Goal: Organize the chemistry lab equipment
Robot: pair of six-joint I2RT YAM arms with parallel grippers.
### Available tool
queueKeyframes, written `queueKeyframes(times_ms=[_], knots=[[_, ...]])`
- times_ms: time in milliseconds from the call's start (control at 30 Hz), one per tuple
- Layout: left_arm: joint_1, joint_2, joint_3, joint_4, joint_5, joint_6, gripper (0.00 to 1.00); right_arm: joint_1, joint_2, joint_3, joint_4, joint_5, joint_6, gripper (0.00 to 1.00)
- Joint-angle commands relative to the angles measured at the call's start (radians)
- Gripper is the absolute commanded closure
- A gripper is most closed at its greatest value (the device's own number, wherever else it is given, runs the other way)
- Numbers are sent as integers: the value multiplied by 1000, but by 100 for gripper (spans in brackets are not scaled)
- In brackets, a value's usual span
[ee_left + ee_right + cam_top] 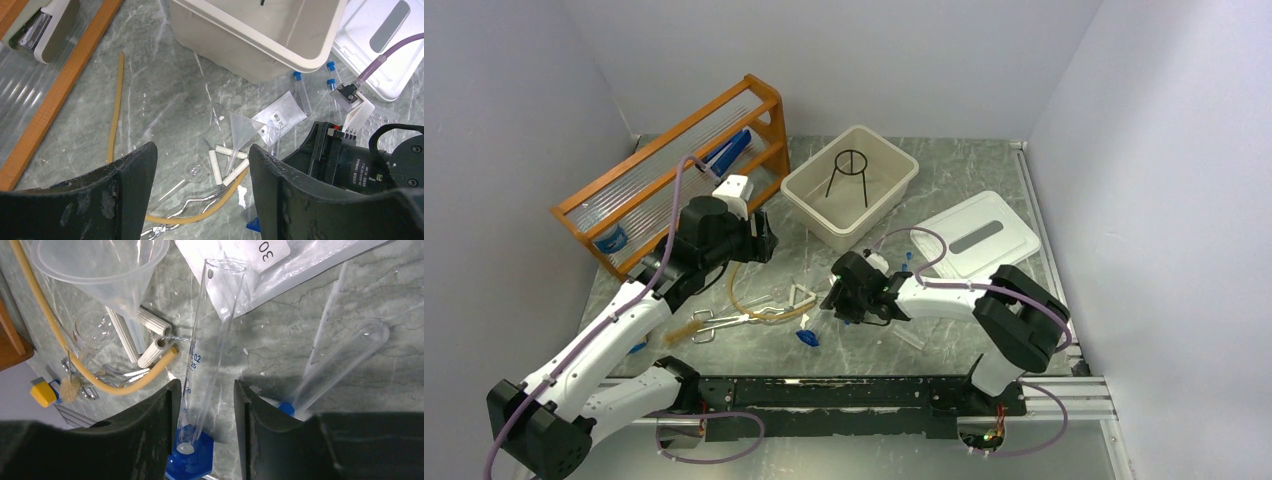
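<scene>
My right gripper (206,390) is open and low over the table, its jaws on either side of a clear graduated cylinder (210,325) with a blue hexagonal base (192,460) that lies flat. A gap shows beside the cylinder. A blue-capped vial (340,362), white packet (280,265), clear funnel (100,265), wire triangle (150,340), tan tubing (40,315), tongs (120,375) and brush tip (70,387) lie around. My left gripper (202,155) is open and empty above the triangle (227,162), tongs (200,205) and tubing (117,105). The black tripod (849,175) stands in the tub.
The beige tub (894,195) sits at the back centre, with its white lid (979,235) to the right. The orange rack (674,165) stands at the back left, close to my left gripper (754,240). Three more vials (302,92) lie by the tub.
</scene>
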Motion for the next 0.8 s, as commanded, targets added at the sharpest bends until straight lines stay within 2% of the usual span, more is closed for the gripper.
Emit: queueKeyframes(times_ms=[0,133,267,600,767], knots=[[-4,4,-11,44,-18,12,29,6,13,3,18,44,41,57],[-4,4,-11,44,-20,11,28,12,6,-19,53,46,74,74],[-4,-2,-7,45,-17,11,29,12,-51,-28,57,44,88,81],[-4,-27,-2,39,-22,-3,29,4,-332,-17,-122,127,56,83],[-4,-68,-4,59,-38,-6,29,-22,-415,72,-234,206,-54,83]])
